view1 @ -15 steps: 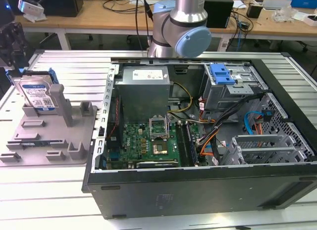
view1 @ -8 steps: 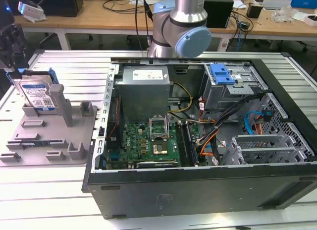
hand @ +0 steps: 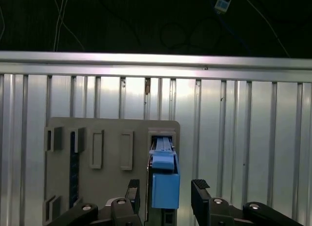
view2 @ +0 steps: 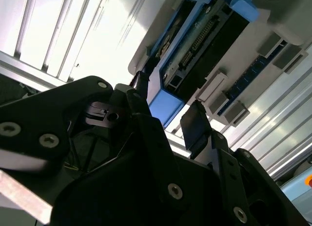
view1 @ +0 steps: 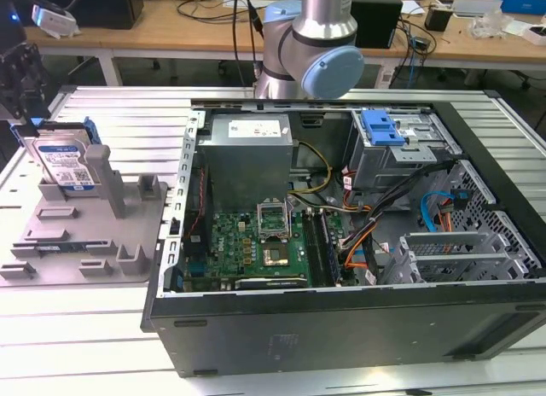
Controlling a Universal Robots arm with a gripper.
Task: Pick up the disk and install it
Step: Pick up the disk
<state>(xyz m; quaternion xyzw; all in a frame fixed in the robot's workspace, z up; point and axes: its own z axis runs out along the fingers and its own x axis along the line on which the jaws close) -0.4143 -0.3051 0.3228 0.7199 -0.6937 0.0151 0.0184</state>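
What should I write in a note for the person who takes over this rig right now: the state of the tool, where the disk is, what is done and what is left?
The disk stands on edge in the grey holder, on the exterior view's left of the open computer case.
The tool is open, one finger on each side of the disk's blue bracket, with gaps showing in the first wrist view.
Done: the tool is placed around the disk.
Left: grasp, lift and install; the disk is not in the case yet.

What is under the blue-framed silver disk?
The silver blue-framed disk stands upright in a grey plastic holder tray on the ribbed metal table. Its bottom edge is hidden in the slot.
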